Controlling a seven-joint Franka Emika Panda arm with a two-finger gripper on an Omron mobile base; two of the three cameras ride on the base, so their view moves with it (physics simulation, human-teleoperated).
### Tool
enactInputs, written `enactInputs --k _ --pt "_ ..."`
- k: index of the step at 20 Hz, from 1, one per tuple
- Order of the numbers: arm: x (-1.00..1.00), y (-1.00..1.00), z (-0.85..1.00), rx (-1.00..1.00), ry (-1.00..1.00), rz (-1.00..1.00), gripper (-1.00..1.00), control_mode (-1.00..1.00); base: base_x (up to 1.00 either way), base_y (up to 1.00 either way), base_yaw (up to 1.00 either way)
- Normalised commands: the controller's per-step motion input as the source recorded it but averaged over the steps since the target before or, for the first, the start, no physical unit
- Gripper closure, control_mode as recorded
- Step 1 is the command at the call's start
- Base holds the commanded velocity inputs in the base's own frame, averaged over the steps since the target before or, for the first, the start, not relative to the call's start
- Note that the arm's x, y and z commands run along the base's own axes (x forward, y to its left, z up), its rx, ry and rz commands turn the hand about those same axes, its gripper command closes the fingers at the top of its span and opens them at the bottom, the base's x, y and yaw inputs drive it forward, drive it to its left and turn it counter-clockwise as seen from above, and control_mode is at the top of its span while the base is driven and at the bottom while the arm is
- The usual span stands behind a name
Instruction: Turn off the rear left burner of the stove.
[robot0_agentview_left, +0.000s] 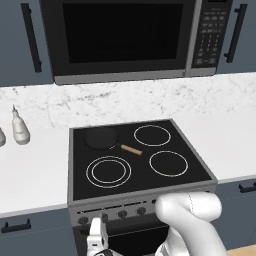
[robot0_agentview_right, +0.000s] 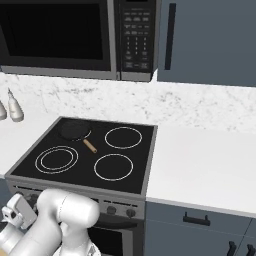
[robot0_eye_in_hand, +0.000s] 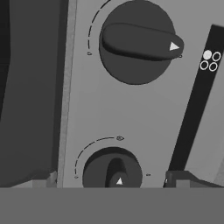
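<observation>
Gripper (robot0_eye_in_hand: 111, 181) is right up at the stove (robot0_agentview_left: 145, 207) front panel, jaws spread either side of a knob (robot0_eye_in_hand: 112, 171). Skillet (robot0_agentview_left: 101, 138) covers the rear left burner (robot0_agentview_left: 90, 145).

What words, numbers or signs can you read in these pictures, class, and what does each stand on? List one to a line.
No words or numbers can be read.
White triangle pointer: on the upper knob.
White triangle pointer: on the lower knob.
Four small circles, one filled white: on the dark strip beside the upper knob.
Dashed arc scales: on the stove's grey front panel, by each knob.
Microwave keypad: markings too small and blurred to read.
</observation>
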Motion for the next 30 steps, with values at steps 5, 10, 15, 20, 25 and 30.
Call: enactInputs --k 5,10,15,20,25,30 --pt "0.13 0.00 0.00 0.00 0.00 0.00 -1.00 -1.00 0.00 0.00 0.00" --pt "0.12 0.00 0.00 0.00 0.00 0.00 -1.00 -1.00 0.00 0.00 0.00" --pt "0.02 0.00 0.00 0.00 0.00 0.00 -1.00 -1.00 0.00 0.00 0.00" --pt "0.00 0.00 0.01 0.03 0.00 0.00 1.00 -1.00 0.00 0.00 0.00" --pt "0.01 -0.01 0.09 0.12 0.02 0.00 1.00 -1.00 0.00 0.00 0.00" --pt "0.08 -0.04 0.22 0.24 0.07 -0.01 1.00 -1.00 0.00 0.00 0.00"
